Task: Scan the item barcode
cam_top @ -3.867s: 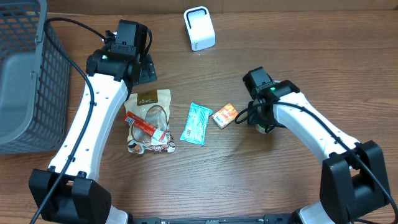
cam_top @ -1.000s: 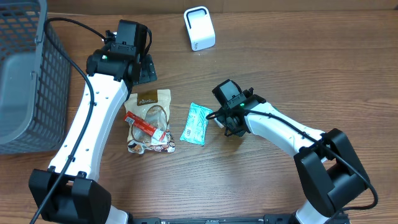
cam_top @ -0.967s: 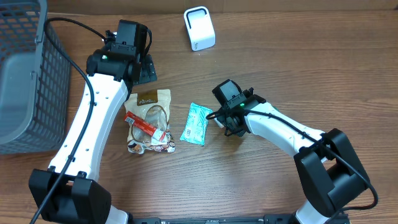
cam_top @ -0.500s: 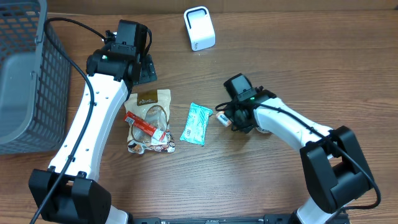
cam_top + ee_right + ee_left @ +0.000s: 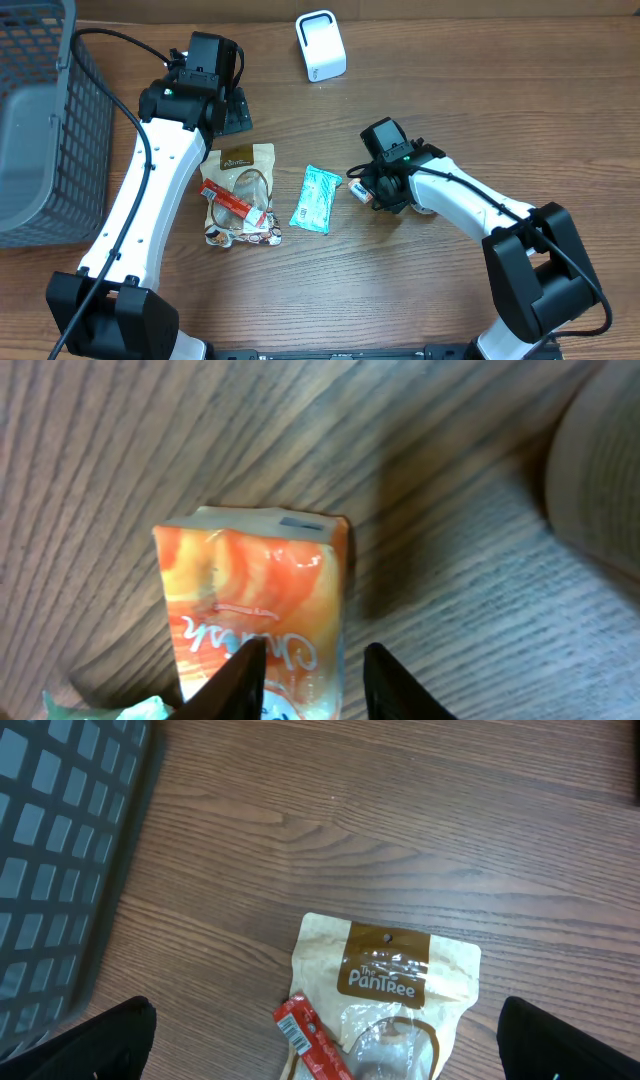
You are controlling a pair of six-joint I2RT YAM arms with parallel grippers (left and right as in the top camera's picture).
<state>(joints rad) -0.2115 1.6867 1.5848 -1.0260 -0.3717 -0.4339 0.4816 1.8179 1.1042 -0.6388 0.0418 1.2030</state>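
Right of centre, right end effector (image 5: 312, 675) brackets the orange packet (image 5: 255, 590), not yet gripped; next, grip it and carry it to the scanner (image 5: 320, 45).

Orange packet (image 5: 250, 600), small, white lettering: lying at the right hand's part-open fingers, mid-worktop. White scanner (image 5: 320, 45): upright, near far edge.

A brown wooden table (image 5: 480, 90) is seen filling nearly the whole overhead frame, its fine grain laid from left to right. A paler strip (image 5: 480, 8) is seen along the top edge of that frame. The same grain is shown close up in the left wrist view and runs diagonally in the right wrist view. The surface is evenly lit, and only soft, short shadows are cast.
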